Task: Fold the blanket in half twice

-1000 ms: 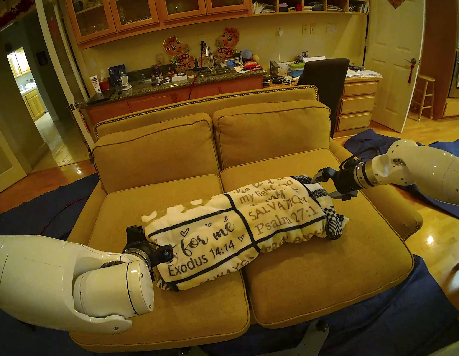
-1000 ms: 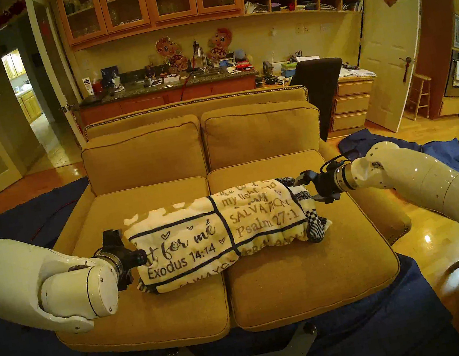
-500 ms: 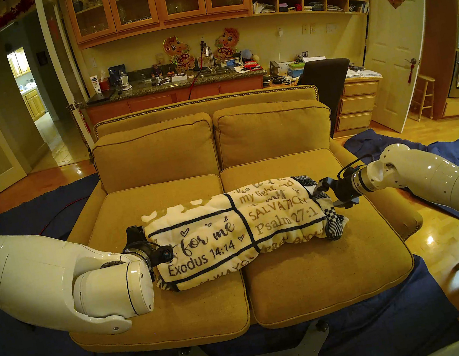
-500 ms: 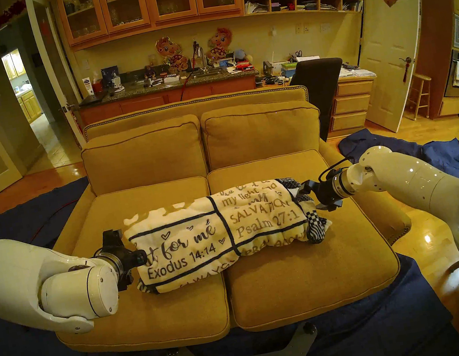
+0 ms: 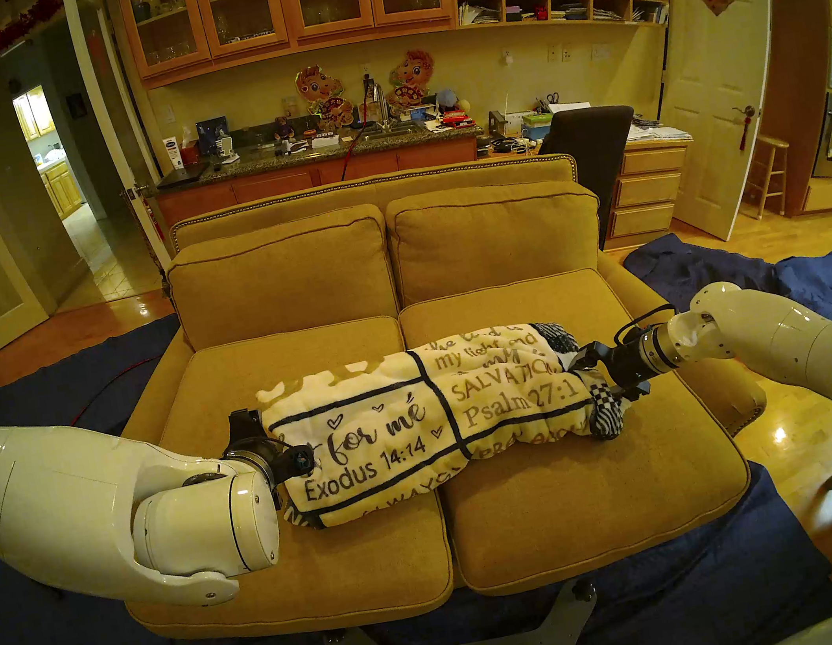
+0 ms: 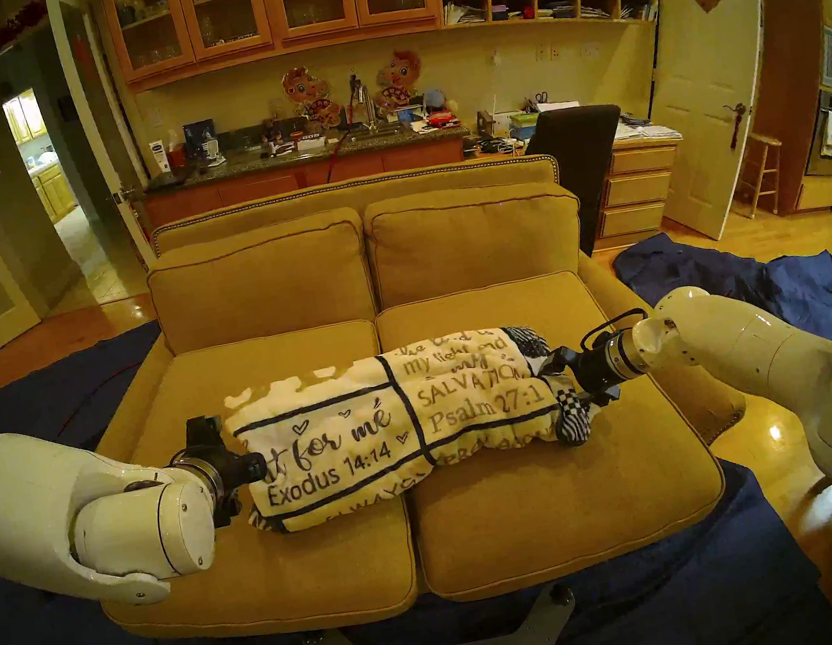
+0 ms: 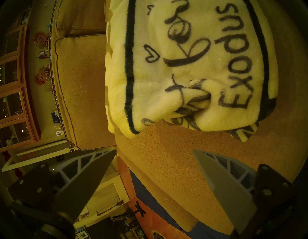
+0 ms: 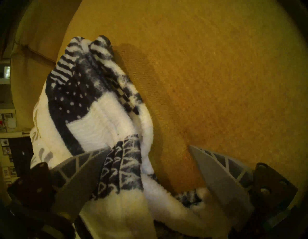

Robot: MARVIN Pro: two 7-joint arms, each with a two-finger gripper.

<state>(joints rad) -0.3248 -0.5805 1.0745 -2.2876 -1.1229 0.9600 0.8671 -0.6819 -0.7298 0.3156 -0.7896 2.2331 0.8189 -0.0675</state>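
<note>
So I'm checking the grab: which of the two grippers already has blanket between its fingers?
The right gripper: the blanket's checkered end sits between its open fingers. The left gripper hangs short of it.

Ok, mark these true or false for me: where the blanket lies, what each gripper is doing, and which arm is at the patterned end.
1. The blanket lies across both seat cushions of the sofa. True.
2. The left gripper is clamped on the blanket. False: it is open, short of the blanket's edge.
3. The right gripper is open, with blanket between its fingers. True.
4. The checkered end faces the left arm. False: it faces the right arm.
</note>
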